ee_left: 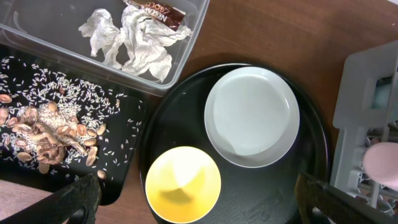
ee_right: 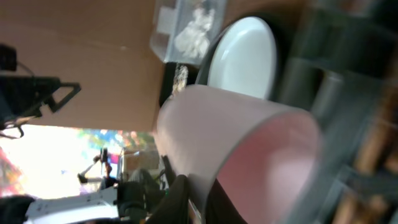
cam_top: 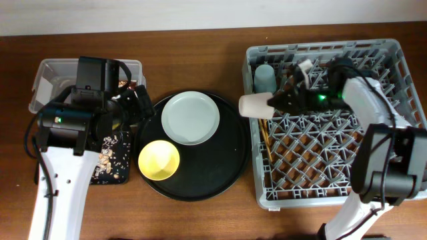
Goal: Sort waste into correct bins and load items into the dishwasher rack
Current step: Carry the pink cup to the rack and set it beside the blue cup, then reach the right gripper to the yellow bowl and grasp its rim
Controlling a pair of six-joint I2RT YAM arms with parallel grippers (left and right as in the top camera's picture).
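Observation:
My right gripper [cam_top: 279, 101] is shut on the rim of the small pink cup [cam_top: 253, 105], holding it on its side over the left edge of the grey dishwasher rack [cam_top: 400, 63]; the right wrist view shows the cup [ee_right: 236, 140] filling the frame. A light-blue cup [cam_top: 264, 77] stands in the rack's back left corner. Thin wooden chopsticks [cam_top: 266, 135] lie in the rack. My left gripper [ee_left: 199, 208] is open and empty above the yellow bowl [ee_left: 183, 185] and pale plate [ee_left: 252, 116]. The napkin [ee_left: 140, 43] and wrapper [ee_left: 158, 12] lie in the clear tub [cam_top: 50, 70].
The bowl [cam_top: 159, 160] and plate [cam_top: 190, 118] sit on a large round black tray [cam_top: 207, 187]. Food scraps [ee_left: 43, 134] and rice bits lie in the shallow black tray [ee_left: 127, 155], in front of the tub. My left arm covers much of both bins from overhead.

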